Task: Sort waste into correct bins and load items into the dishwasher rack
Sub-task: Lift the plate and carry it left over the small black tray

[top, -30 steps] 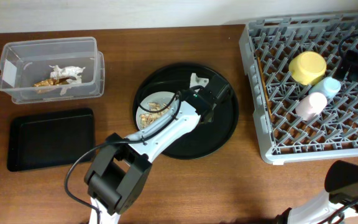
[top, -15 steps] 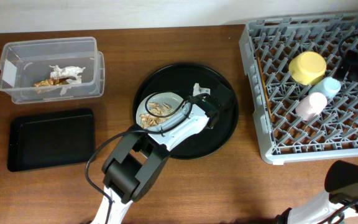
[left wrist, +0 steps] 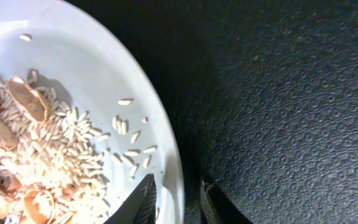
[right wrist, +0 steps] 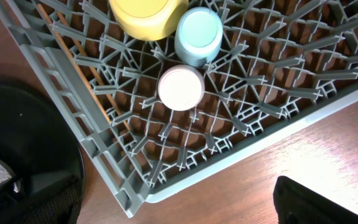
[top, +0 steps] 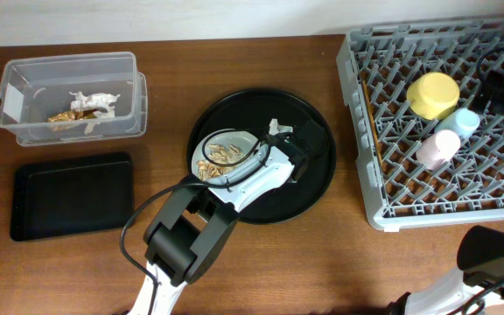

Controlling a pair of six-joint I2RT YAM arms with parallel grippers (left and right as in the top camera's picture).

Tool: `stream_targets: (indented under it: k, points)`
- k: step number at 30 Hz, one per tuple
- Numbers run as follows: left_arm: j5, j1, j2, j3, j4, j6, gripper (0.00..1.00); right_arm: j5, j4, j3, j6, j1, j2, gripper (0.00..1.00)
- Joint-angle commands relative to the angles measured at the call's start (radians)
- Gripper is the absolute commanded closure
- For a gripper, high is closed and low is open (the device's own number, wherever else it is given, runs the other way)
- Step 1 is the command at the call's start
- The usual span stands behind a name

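Far left: clear box [top: 24,66] already holds crumpled paper [top: 94,102] and wrappers [top: 62,115]. Below it the shallow black tray [top: 73,194] shows nothing in it.

Centre: the plate [top: 234,140] sits inside the round black tray [top: 313,179], on its left half. The left pincer [left wrist: 176,202] straddles the plate's right rim, one finger [left wrist: 138,199] over the plate and the other outside it. The gap is narrow; can't tell whether it bites yet. The white piece just beside it is part of the pincer itself.

Step, as I read it: grab the plate to dump the food scraps [left wrist: 36,155], probably in the shallow tray, then rack the plate. Next move needs a firm pinch, a level lift and a slow carry left. The plate looks smooth, thin-rimmed and shallow, so likely slippery. The scraps are loose pale grains and brown shell bits that will roll.

Right: the rack [top: 392,206] holds the yellow bowl [top: 433,94], blue cup [top: 466,121] and pink cup [top: 438,147]. The right pincer [right wrist: 173,199] hangs wide apart over the rack's corner, holding nothing.
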Motion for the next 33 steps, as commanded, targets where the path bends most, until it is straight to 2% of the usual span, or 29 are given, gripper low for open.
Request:
stream_targets:
  k: [1,8,14,19,22,33]
  points:
    - [-0.022,-0.001,0.010,0.010,-0.008,-0.007,0.80,-0.005,0.000,-0.001,0.012,-0.003,0.003,0.01]
    - [-0.021,-0.003,0.009,0.010,-0.014,-0.007,0.99,-0.005,0.000,-0.001,0.012,-0.003,0.003,0.02]
    - [-0.023,-0.015,0.008,0.034,-0.047,-0.007,0.99,-0.005,0.000,-0.001,0.012,-0.003,0.003,0.02]
    - [-0.060,-0.022,0.008,0.175,-0.224,-0.021,0.99,-0.005,0.000,-0.001,0.012,-0.003,0.003,0.02]
    - [-0.059,-0.023,0.008,0.259,-0.346,-0.103,0.99,-0.005,0.000,-0.001,0.012,-0.003,0.003,0.02]
    - [-0.048,0.032,0.007,0.363,-0.549,-0.141,0.99,-0.005,0.000,-0.001,0.012,-0.003,0.003,0.02]
